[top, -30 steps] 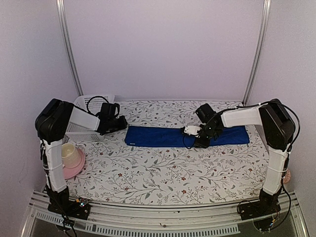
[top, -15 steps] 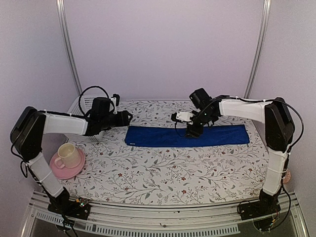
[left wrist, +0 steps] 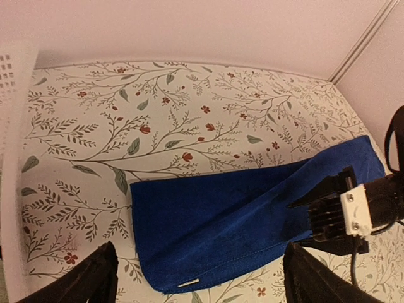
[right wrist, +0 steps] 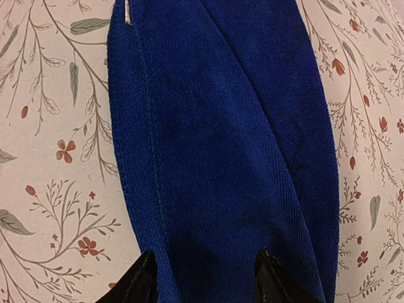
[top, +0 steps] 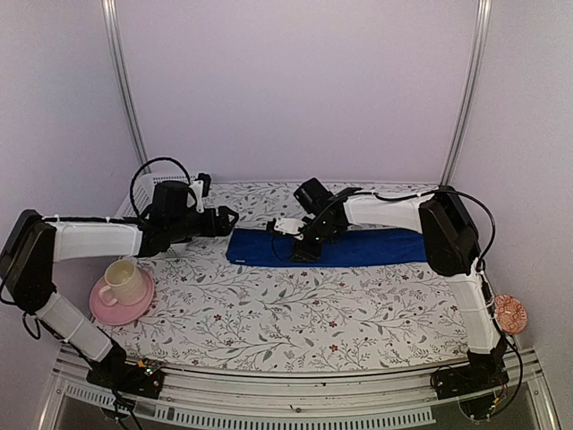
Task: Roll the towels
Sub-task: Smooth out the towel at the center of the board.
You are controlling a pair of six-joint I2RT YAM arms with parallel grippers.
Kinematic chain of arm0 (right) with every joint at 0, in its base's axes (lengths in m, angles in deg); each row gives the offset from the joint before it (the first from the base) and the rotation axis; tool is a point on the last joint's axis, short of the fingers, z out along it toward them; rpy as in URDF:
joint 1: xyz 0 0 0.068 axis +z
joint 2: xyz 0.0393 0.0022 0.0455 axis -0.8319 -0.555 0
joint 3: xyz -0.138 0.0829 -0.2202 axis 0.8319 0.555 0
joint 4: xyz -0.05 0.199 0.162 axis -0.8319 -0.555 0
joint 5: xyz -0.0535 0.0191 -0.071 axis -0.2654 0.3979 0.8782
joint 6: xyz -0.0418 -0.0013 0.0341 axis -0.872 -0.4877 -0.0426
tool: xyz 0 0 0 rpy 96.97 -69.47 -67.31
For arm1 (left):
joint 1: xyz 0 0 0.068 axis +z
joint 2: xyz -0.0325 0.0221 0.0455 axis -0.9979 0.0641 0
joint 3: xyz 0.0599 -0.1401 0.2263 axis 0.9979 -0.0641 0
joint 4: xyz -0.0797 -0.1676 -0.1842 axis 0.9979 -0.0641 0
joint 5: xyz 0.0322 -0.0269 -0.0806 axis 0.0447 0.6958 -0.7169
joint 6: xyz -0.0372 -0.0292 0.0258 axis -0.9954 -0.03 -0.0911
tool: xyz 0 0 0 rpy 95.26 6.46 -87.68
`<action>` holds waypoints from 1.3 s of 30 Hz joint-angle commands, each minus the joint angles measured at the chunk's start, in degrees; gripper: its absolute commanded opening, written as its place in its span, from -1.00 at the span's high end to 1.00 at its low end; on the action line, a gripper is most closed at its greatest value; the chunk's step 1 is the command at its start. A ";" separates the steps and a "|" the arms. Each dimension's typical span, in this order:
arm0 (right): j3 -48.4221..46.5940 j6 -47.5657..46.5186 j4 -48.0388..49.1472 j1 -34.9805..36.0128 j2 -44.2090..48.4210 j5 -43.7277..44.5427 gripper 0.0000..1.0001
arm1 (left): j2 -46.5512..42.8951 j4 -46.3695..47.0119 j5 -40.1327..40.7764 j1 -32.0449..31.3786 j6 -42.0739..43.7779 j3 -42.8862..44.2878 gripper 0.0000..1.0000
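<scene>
Blue towel (top: 376, 246) lies flat and lengthwise on the floral worktop (top: 269, 313), toward the far side, with one long edge folded over on a slant. Left gripper (top: 227, 217) is at the towel's left end, fingers spread wide, holding nothing. Right gripper (top: 298, 253) is low over the towel, left of its middle, fingers partly spread astride the fold; contact cannot be determined.

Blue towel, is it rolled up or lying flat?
Lying flat. The towel stretches as a long strip on the table, folded over lengthwise, with no roll at either end.
</scene>
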 commanded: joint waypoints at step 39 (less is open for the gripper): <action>-2.07 -0.17 -6.89 -0.45 -4.27 -10.79 0.74 | 1.14 2.47 0.17 -2.26 0.26 -5.47 -0.91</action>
